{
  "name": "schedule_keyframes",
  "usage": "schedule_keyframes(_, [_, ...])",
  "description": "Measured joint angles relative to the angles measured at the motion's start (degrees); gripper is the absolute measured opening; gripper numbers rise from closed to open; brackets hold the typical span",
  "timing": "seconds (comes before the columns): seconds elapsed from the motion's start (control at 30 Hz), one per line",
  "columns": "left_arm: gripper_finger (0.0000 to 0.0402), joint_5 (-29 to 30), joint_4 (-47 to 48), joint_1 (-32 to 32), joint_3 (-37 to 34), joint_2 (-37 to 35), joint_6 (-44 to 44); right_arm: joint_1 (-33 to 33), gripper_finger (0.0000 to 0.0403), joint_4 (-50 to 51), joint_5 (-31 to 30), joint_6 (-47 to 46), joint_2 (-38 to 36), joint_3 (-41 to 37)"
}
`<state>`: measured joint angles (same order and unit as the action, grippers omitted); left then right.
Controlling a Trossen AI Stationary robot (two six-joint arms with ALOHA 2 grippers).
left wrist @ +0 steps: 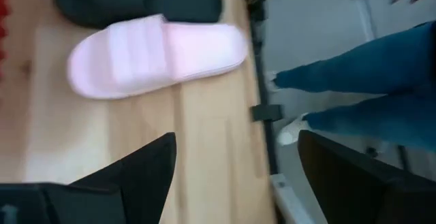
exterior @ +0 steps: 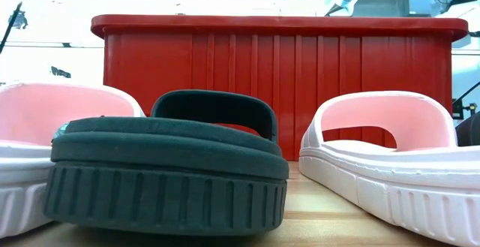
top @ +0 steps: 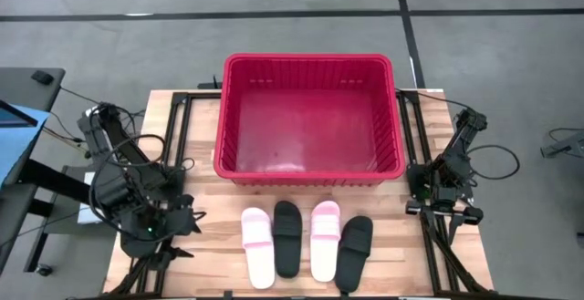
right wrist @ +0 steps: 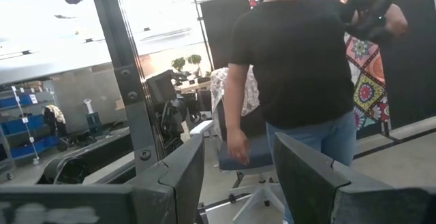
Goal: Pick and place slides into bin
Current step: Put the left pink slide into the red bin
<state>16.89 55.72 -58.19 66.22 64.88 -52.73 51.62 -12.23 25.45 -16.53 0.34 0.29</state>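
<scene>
Left jaws (left wrist: 235, 176) spread, empty, well above the table (top: 210, 245). Nearest pink slide (left wrist: 153, 54) lies just ahead of them, black slide (left wrist: 136, 3) beyond it; long axis runs across my approach, so I'd judge a wrist turn is needed. Left arm is nearer that one. All four slides sit in a row, none in the bin (top: 310, 63) behind them. Right jaws (right wrist: 238, 176) spread, empty, tipped up toward a person (right wrist: 300, 60), arm folded at the table edge.

Low view — 2 pink slides (exterior: 390, 164) cropped.
</scene>
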Motion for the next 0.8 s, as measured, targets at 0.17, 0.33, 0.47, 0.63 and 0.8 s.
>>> schedule_keyframes(0.17, [0.0297, 3.24, 5.2, 0.0, 0.02, 0.4, 0.72, 0.02, 0.0166, 0.0, 0.0, 0.01, 0.01, -0.01])
schedule_keyframes(0.33, [0.0297, 2.77, 12.76, 0.31, 0.02, 5.17, 1.56, 0.02, 0.0166, 0.19, 0.0, 0.01, 0.01, 0.0])
schedule_keyframes(0.47, [0.0297, 0.72, 9.35, 1.56, 0.0, 10.65, 3.76, 0.0, 0.0166, 0.22, 0.0, 0.0, 0.01, -0.01])
schedule_keyframes(0.63, [0.0297, 2.14, 0.54, 3.02, 0.02, 15.28, 4.9, 0.01, 0.0166, 0.22, 0.0, 0.0, -0.01, 0.0])
schedule_keyframes(0.8, [0.0297, 6.93, -5.58, 5.71, 0.02, 19.52, 4.87, 0.01, 0.0166, 0.23, 0.0, 0.0, -0.01, 0.0])
